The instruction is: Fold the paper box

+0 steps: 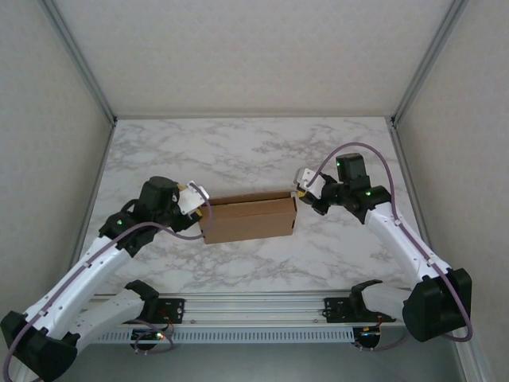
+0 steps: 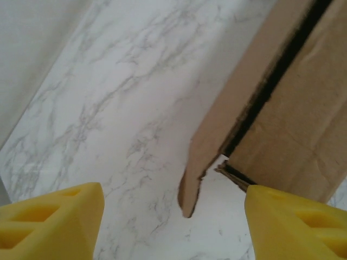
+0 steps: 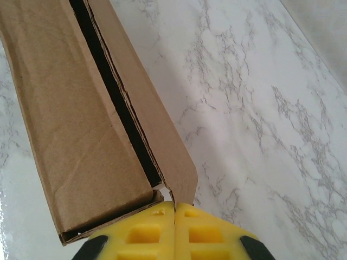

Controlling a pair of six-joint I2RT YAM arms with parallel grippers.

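The paper box (image 1: 246, 219) is a long brown cardboard shape lying across the middle of the marble table. My left gripper (image 1: 199, 195) is at its left end. Its yellow fingers (image 2: 54, 222) stand wide open, and a loose flap tip (image 2: 190, 189) of the box (image 2: 293, 124) hangs between them, touching neither. At the box's right end is my right gripper (image 1: 301, 193). It is shut, with its yellow fingertips (image 3: 174, 227) pressed together against the end corner of the long flap (image 3: 162, 141). A dark gap runs between that flap and the box body (image 3: 70, 124).
The marble table (image 1: 254, 143) stretches bare behind the box, bounded by white walls with metal corner posts. A metal rail (image 1: 254, 306) with the arm bases runs along the near edge.
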